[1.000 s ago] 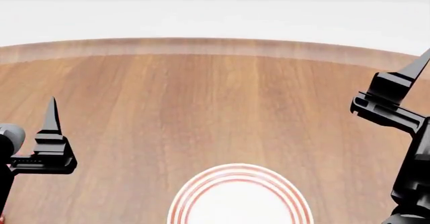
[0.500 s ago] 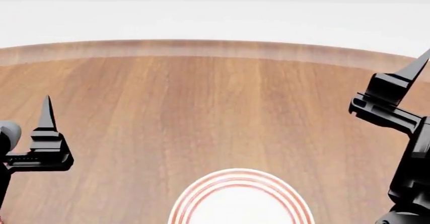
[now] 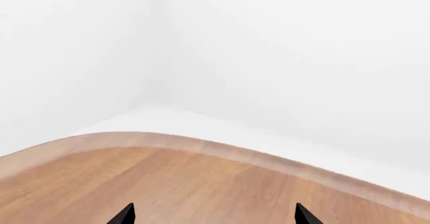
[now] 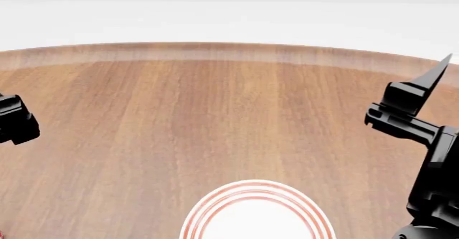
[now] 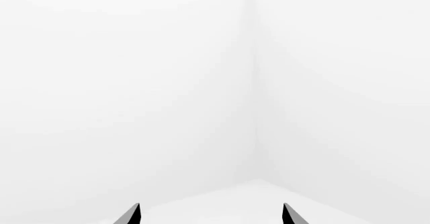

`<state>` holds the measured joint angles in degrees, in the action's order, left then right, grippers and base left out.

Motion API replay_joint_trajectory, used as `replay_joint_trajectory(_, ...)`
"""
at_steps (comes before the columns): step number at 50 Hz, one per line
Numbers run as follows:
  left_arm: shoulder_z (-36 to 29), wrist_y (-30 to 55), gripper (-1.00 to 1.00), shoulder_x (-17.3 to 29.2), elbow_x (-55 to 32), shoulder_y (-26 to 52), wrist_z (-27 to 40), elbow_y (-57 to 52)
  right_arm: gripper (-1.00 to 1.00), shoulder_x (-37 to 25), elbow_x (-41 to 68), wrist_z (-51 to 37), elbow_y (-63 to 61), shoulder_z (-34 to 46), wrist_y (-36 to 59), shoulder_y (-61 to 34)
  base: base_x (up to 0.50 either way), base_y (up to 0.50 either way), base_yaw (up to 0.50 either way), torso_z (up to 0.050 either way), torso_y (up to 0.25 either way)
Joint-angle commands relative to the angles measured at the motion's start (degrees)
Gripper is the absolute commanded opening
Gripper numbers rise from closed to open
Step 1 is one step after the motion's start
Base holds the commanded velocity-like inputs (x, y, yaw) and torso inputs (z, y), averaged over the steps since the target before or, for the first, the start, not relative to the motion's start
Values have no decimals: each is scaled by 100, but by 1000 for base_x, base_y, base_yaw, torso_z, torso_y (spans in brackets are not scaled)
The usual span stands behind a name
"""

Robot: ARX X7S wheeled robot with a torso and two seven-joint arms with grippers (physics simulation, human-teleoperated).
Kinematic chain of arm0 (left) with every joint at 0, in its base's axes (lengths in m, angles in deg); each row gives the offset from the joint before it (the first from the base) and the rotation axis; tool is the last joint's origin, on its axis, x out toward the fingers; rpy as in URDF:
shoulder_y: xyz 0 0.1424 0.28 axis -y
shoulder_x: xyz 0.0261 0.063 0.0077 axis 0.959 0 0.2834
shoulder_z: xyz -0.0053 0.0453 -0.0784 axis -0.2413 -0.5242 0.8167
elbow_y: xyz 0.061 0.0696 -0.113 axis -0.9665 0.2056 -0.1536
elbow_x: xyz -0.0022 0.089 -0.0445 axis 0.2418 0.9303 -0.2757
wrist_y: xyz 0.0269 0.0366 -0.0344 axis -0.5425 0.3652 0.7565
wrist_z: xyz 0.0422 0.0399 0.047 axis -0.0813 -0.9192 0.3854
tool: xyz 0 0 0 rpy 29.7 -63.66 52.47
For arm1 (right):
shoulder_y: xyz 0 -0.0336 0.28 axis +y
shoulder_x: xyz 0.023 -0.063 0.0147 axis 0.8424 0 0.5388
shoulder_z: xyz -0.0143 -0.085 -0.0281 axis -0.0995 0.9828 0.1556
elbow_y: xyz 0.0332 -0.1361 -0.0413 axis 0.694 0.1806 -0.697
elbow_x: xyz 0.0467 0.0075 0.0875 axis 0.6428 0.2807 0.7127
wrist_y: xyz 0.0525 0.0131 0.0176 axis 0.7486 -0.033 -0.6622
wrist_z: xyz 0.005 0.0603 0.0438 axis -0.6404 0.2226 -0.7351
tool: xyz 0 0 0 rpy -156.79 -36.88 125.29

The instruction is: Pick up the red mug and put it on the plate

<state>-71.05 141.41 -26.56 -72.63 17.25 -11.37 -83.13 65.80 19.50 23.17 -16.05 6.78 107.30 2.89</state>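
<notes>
While the left wrist view is showing the wooden table's edge and much white background, the left tool [image 3: 213, 215] is standing wide. In the head view, the plate [image 4: 257, 217] is lying near, the red mug is barely showing at the bottom left corner. In the right wrist view, the right tool [image 5: 209, 214] is gaping wide too. Searching step, I judge; next, finding the mug.

The plate [image 4: 257, 212] lies partly cut off on the wooden table [image 4: 215, 115], seemingly bare.

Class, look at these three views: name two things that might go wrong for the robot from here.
1. Only a sliver of the mug shows in any view, so a reach would be nearly blind.
2. The plate is cut off by the head view's bottom edge, so placing on it may be misjudged.
3. The left hand points at the far table edge, away from the plate.
</notes>
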Motion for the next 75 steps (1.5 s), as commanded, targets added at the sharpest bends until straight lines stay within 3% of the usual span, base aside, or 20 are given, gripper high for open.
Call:
replay_joint_trajectory(1,550,1155,100,-288,-324,844,311,320,100,-5,8,-25,22,81,16,8,0,0,0,0,0)
replay_joint_trajectory(2,689,1445,100,-326,-404,1060,325,408,100,-5,12,-25,14,89,23,10,0,0,0,0,0)
replay_joint_trajectory(9,805,1368,100,-320,-356,1284,575,854,100,-26,30,-14,-4,131,9,20,0,0,0,0,0)
replay_joint_trajectory(32,911,630,100,-162,-447,989,713,1865,100,-63,43,-62,45,173,-19,11,0,0,0,0,0)
replay_joint_trajectory(39,1388,502,100,-367,-652,936,853,2040,100,-71,41,-71,87,207,-48,6,0,0,0,0,0)
replay_joint_trajectory(47,1793,170,100,-476,-1105,904,1717,2287,100,-77,62,-87,69,217,-38,17,0,0,0,0,0)
replay_joint_trajectory(57,1854,59,100,-405,-1545,873,2122,2470,100,-84,81,-107,76,231,-45,20,0,0,0,0,0)
replay_joint_trajectory(58,2088,5,100,-484,-1645,909,2485,2596,100,-83,80,-113,84,235,-42,18,0,0,0,0,0)
replay_joint_trajectory(62,2078,-155,100,-452,-1828,879,2759,2699,100,-86,93,-121,82,232,-35,19,0,0,0,0,0)
replay_joint_trajectory(75,2096,-528,100,-350,-2394,736,3030,2974,100,-104,122,-140,85,248,-37,19,0,0,0,0,0)
